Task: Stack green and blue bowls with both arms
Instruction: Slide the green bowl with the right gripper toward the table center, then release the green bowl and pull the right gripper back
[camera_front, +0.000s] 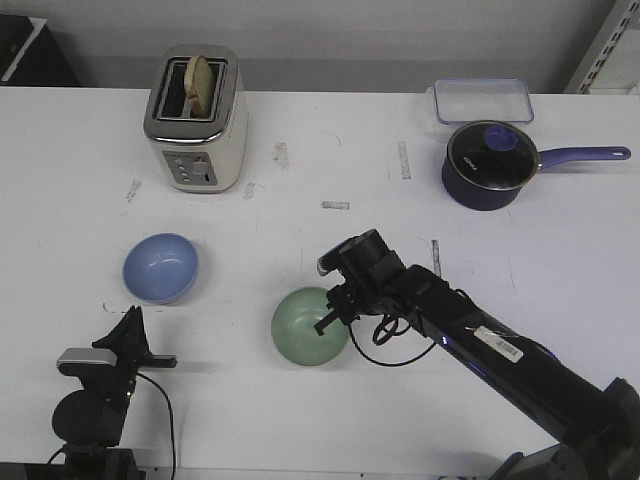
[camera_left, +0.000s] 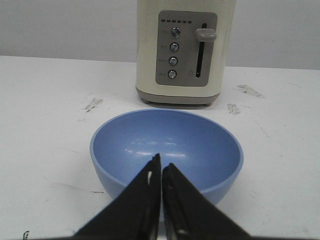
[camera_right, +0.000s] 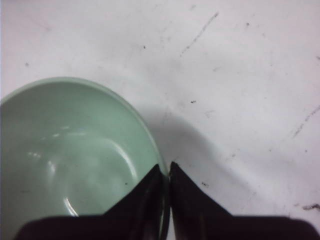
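**Right claw pinches the green bowl's rim**

The right claw (camera_right: 166, 172) is clamped on the rim of the green bowl (camera_front: 310, 326), which sits near the middle of the white surface (camera_front: 300, 180). The left claw (camera_left: 161, 167) hangs low, fingers pressed together on nothing, just short of the blue bowl (camera_front: 160, 267). Beyond that bowl stands the toaster (camera_front: 196, 120).

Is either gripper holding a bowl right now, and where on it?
The right gripper pinches the green bowl by its rim. The left gripper holds nothing.
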